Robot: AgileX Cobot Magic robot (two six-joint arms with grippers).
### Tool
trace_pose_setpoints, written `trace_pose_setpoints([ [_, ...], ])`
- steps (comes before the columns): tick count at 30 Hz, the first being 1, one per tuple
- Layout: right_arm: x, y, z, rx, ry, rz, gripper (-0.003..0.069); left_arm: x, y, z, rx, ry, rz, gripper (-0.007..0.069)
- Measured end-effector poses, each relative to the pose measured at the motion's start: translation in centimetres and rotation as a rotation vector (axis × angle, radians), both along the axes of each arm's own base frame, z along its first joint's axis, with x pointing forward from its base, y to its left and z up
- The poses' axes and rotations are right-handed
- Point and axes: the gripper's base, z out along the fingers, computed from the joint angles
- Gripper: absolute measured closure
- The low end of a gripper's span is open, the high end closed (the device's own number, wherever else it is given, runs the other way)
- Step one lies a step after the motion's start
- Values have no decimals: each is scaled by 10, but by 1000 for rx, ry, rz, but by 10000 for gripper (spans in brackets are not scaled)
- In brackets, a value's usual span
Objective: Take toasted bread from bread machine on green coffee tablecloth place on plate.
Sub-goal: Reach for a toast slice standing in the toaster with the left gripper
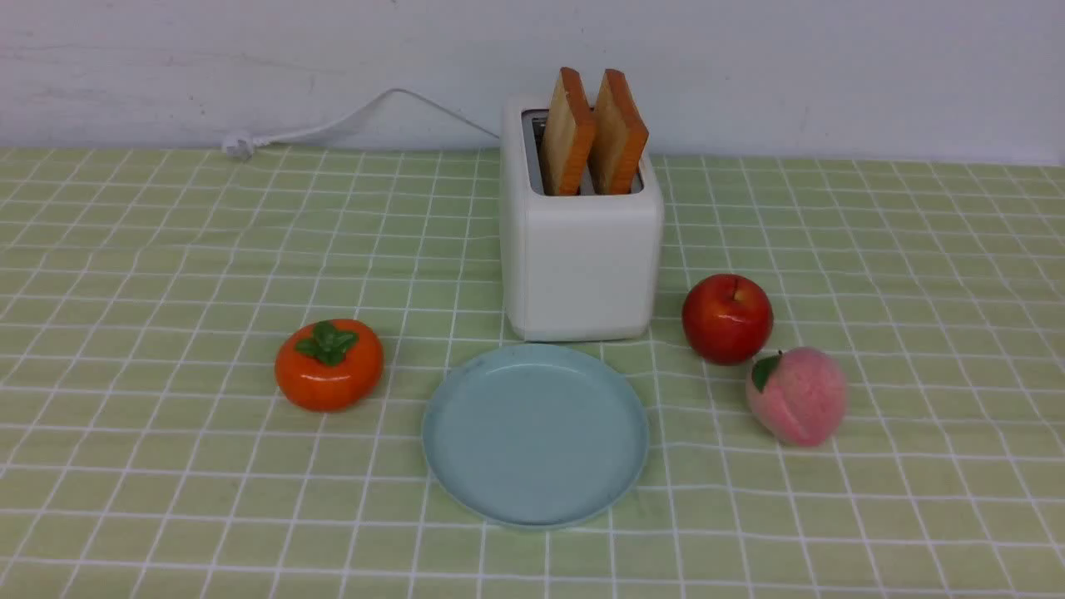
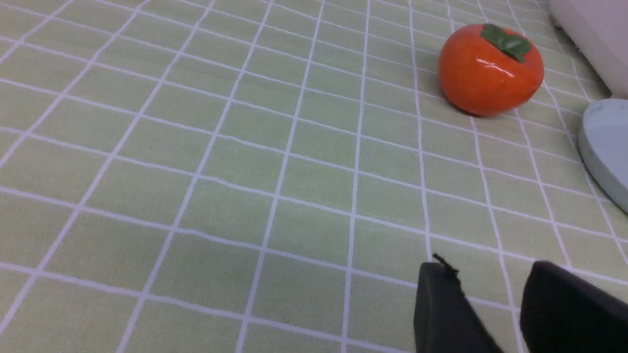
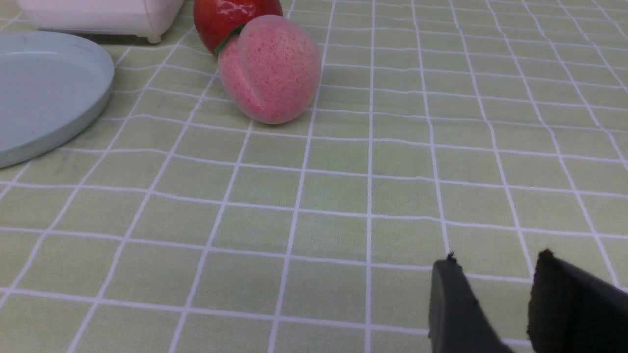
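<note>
While both grippers hang with fingers spread, toast sits in the toaster

The left gripper [image 2: 490, 294] grasps nothing, low over the green coffee tablecloth [image 1: 166, 249]. The right gripper [image 3: 495, 284] is the same. Persimmon [image 2: 490, 68] lies beyond the left gripper, left of the plate [image 1: 535, 437]. Peach [image 3: 270, 68] and apple [image 1: 727, 319] sit just beside each other, right of the plate. The bread machine [image 1: 582, 266] stands just behind the plate. Two toasted bread slices [image 1: 567, 133] [image 1: 617, 133] stand upright in its slots, tops out. Cord [image 1: 349, 121] runs far-left.

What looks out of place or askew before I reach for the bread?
Nothing stands out. The left bread slice and right bread slice stand in the bread machine; the plate lies flat and bare before it.
</note>
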Motion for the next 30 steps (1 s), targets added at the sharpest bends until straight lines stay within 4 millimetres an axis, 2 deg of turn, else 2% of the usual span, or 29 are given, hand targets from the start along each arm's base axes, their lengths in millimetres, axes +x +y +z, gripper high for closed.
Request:
trace_pose_setpoints([
  [30, 0, 0, 0, 0, 0, 0, 419, 1, 0, 3, -22, -30, 4, 387],
])
